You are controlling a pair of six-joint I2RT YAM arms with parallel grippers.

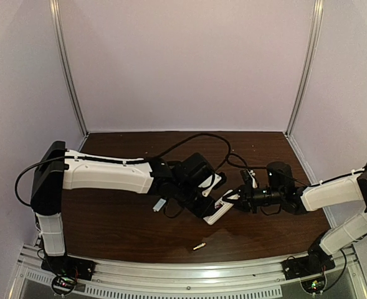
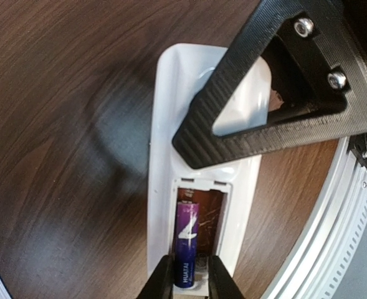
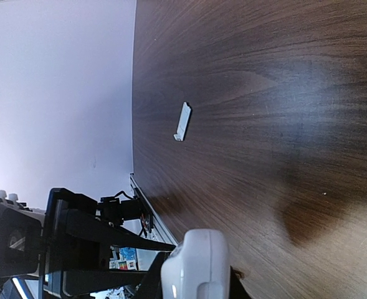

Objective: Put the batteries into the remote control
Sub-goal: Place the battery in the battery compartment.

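Observation:
The white remote control [image 2: 164,124] lies back-up with its battery recess open. It also shows in the top view [image 1: 224,212]. The bluish-purple battery [image 2: 187,243] lies in the recess's left slot; the right slot is bare. My left gripper [image 2: 191,280] straddles the battery's near end, jaws narrowly apart, with a thin gap on the right. My right gripper [image 1: 238,199] is shut on the remote's far end [image 3: 195,261], and one of its black fingers [image 2: 252,140] crosses over the remote. The gold battery [image 1: 199,246] lies loose on the table near the front edge.
The thin white cover strip [image 1: 160,204] lies on the dark wood table [image 1: 108,224] left of my left gripper, and it shows in the right wrist view [image 3: 182,121]. A metal rail [image 1: 171,274] runs along the front edge. Pale walls enclose the sides and back.

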